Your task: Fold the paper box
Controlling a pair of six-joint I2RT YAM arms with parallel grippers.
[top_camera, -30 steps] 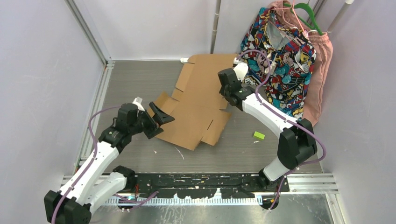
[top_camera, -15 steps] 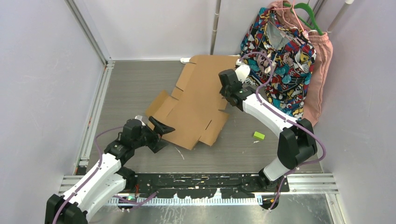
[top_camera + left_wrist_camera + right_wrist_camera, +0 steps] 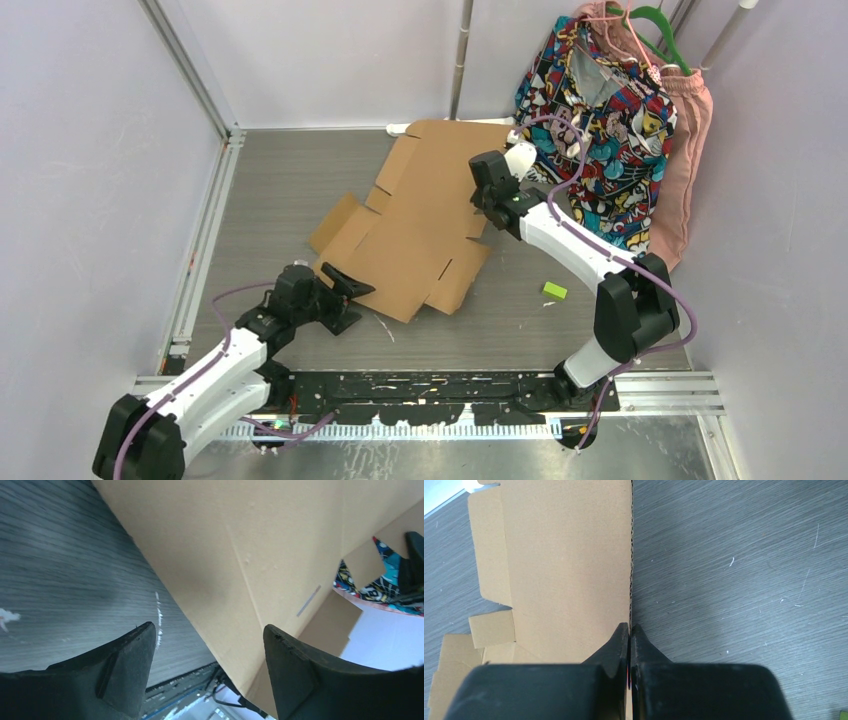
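While the paper box [image 3: 420, 215] is lying unfolded as a flat die-cut sheet on the grey table [image 3: 270, 180], both grippers are sitting at its edges.

The left gripper [image 3: 207, 630] is hanging low at the sheet's near-left corner, with its jaws standing wide apart and gripping nothing. In its wrist view the cardboard's edge is running diagonally across the gap just ahead of the fingertips. Brown board is filling the space ahead and toward the right finger, and bare table is showing toward the left finger. Whether either finger is touching the board cannot be told.

The right gripper [image 3: 629, 627] is pointing down at the sheet's right-hand edge with its fingers pressed together and no gap between them. The corrugated edge is running straight ahead from the joined tips, with the board and its small flaps spreading to the left of the jaws and scratched table lying to the right. Whether the tips are nipping that edge or only resting against it cannot be told.

Well apart from the right jaws, back toward the arm bases and to their right, a small green object [image 3: 555, 290] is lying on the table. Beyond those jaws and to their right, a bright cartoon-print garment [image 3: 600, 130] and a pink garment [image 3: 685, 150] are hanging, the former just beside the sheet's far corner.
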